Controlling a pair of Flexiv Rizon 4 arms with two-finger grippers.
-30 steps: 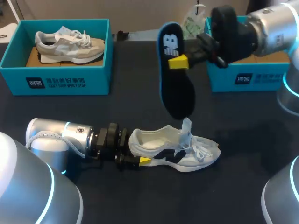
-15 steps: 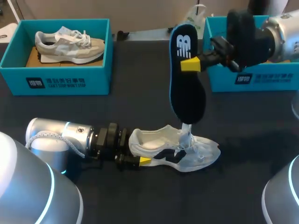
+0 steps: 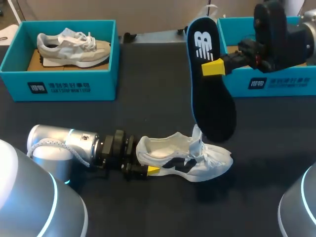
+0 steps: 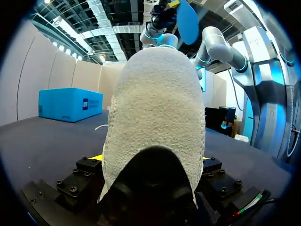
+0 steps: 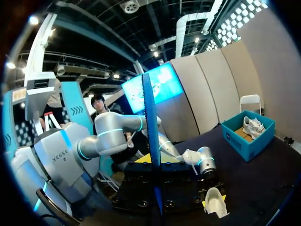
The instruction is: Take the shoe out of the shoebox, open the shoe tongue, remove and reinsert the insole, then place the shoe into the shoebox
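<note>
Two tools are at work: the right tool [image 3: 213, 67], clamped on the insole [image 3: 210, 94], hangs it nearly upright, toe end down, just above the tongue of the shoe [image 3: 185, 160]. The left tool [image 3: 148, 170] grips that shoe's heel on the counter [image 3: 148, 113], the shoe's length running straight away from it. Its far finger hides behind the heel.

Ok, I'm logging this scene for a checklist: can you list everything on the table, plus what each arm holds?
white shoe: 1, white and black, on the table, near middle
insole: 1, black, blue edge, in the air above that shoe
left shoebox: 1, teal, far left
beige shoe: 1, inside left shoebox
right shoebox: 1, teal, far right
table: 1, dark
left gripper: yellow-tipped, clamping white shoe's heel
right gripper: yellow-tipped, clamping insole
</note>
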